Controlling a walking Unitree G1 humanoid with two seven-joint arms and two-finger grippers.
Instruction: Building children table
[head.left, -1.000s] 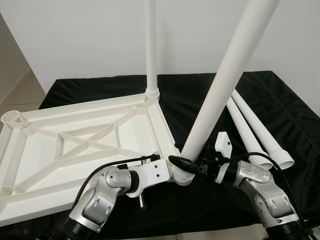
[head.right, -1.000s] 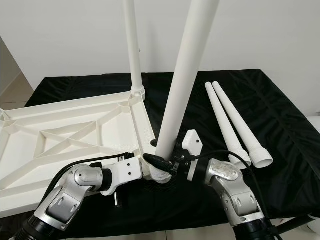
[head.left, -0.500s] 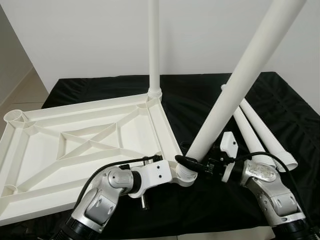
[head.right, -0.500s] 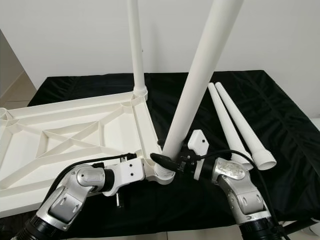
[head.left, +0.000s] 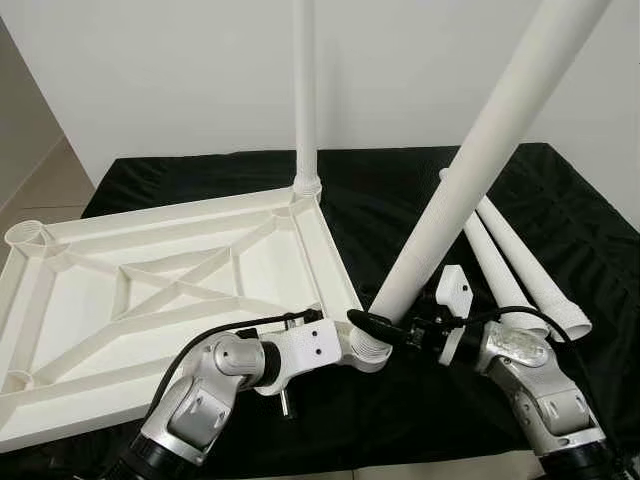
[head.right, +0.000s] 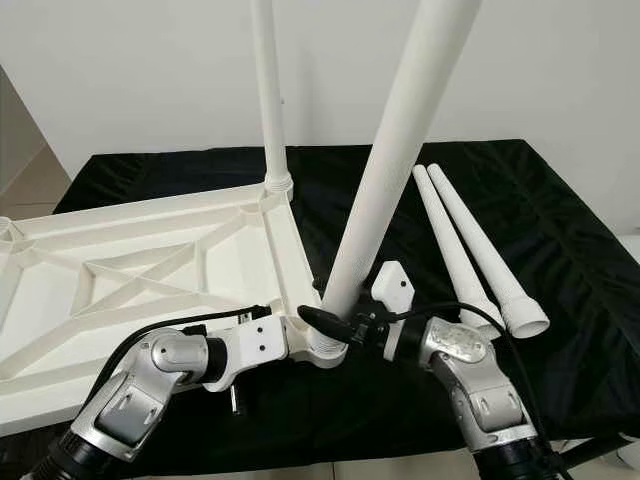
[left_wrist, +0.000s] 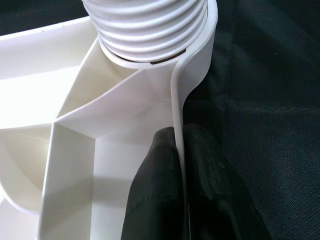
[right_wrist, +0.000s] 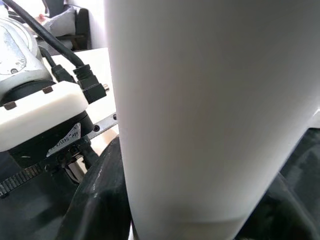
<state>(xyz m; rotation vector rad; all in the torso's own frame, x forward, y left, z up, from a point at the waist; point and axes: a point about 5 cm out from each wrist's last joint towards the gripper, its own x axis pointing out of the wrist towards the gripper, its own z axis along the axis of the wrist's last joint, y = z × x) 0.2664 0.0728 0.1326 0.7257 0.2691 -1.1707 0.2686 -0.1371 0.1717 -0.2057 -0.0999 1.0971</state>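
At the near right corner of the upturned white tabletop (head.left: 190, 270), which lies flat on the black cloth (head.left: 400, 200), both grippers are at work. The left gripper (left_wrist: 180, 150) pinches the thin rim wall of the tabletop just beside the corner socket (left_wrist: 195, 55), one black finger on each side of the wall, closed on it. The right gripper (head.right: 335, 325) clasps the base of a long white leg (head.left: 470, 170) whose smooth end sits at that socket; the leg leans away from the tabletop toward the robot's right, so it looks only partly seated, though the joint itself is hard to make out past the fingers. At the far right corner of the tabletop another leg (head.left: 305, 90) already stands upright in its socket. Two spare legs (head.right: 470, 240) lie side by side on the cloth to the right of the tabletop, well clear of it.

The leg looks like a hollow, stiff, smooth plastic tube: light, but long enough to lever hard against a grip low on it, and slippery if twisted. Holding close above the smooth lower end, as now, gives the best control. The rim wall is thin and may flex, so the left hold should steady rather than force.
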